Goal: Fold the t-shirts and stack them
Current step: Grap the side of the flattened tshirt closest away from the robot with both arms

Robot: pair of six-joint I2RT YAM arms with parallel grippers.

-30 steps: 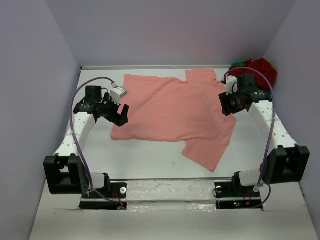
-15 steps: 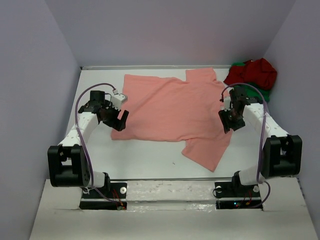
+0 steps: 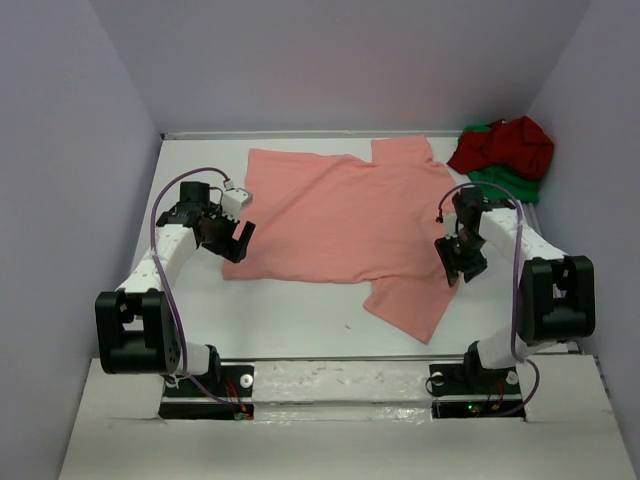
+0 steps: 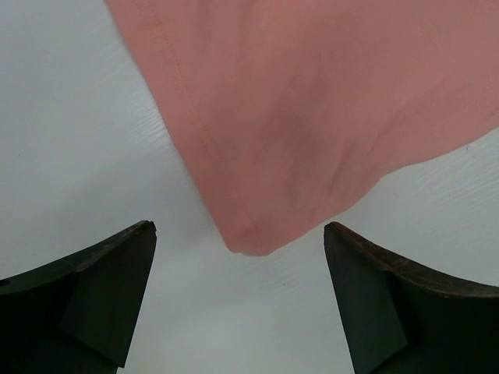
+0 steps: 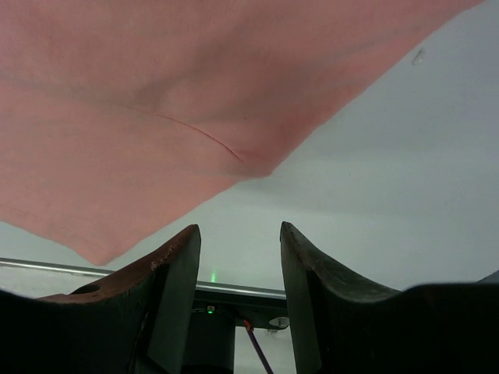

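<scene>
Now: salmon-pink t-shirt flat, long axis left-right, hem leftward; left fingers spread, right fingers half-parted, empty.

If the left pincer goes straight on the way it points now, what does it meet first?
Probably the corner of the pink shirt, which lies on the table straight ahead of the open left pincer. Depth is unclear; it may touch bare table beside the hem.
</scene>
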